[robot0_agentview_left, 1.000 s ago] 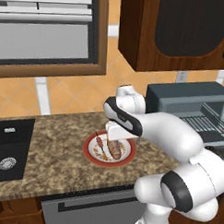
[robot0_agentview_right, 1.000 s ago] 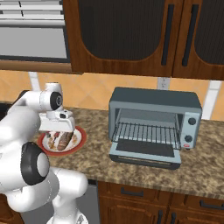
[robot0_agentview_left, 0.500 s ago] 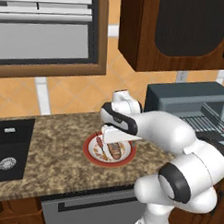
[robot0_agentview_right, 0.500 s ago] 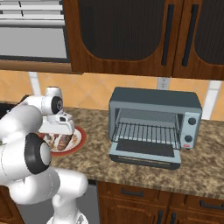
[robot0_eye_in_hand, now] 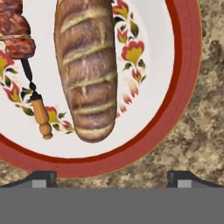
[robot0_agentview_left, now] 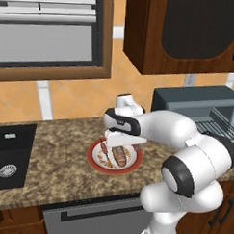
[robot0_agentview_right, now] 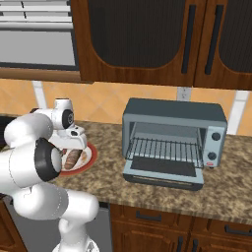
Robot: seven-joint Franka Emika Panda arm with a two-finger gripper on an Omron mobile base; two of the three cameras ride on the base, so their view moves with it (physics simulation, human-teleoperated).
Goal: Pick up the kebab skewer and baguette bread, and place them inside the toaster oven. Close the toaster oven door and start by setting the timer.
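speckled brown stone counter (robot0_agentview_right: pixel 231 192) runs under dark wood cabinets (robot0_agentview_right: pixel 147 39), with a black sink (robot0_agentview_left: pixel 9 155) at its left end. on it sits a white plate (robot0_eye_in_hand: pixel 179 87) with a red rim and flower pattern, carrying the bread (robot0_eye_in_hand: pixel 85 70) and the skewer (robot0_eye_in_hand: pixel 19 41) side by side, apart from each other; the skewer's wooden handle lies near the bread's rounded end. the gripper (robot0_eye_in_hand: pixel 111 177) hangs low right over the plate, its jaws spread wide and holding nothing, both tips near the plate's rim. well to the right of the plate stands the blue-grey toaster oven (robot0_agentview_right: pixel 174 140), its door (robot0_agentview_right: pixel 165 174) dropped open and the wire rack (robot0_agentview_right: pixel 167 147) showing inside, knobs on its right panel.
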